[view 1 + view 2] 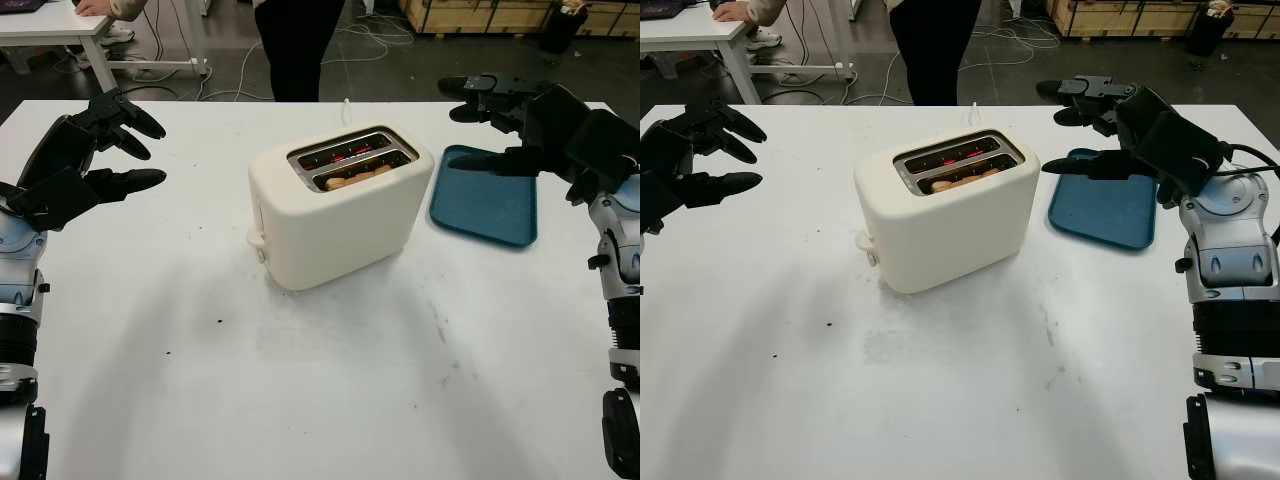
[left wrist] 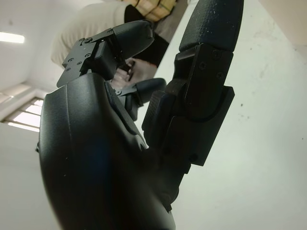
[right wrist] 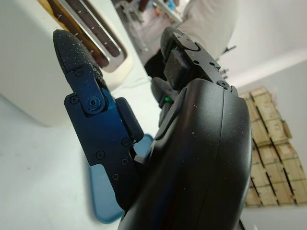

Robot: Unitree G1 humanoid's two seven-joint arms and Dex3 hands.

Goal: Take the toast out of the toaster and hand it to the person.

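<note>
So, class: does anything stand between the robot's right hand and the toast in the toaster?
Nothing visible does. The right hand, open, hovers above the blue tray, right of the toaster; the toast sits in the near slot, uncovered.

Cream toaster [image 1: 340,205] mid-table — browned toast [image 1: 358,177] down in its near slot.

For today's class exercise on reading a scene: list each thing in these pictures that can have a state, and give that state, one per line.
Toaster: upright on the table, two slots facing up.
Toast: down in the near slot, not yet taken out.
Tray: flat on the table, nothing on it.
Left hand: open, raised left of the toaster.
Right hand: open, above the tray's far end.
Person: standing behind the table.
</note>
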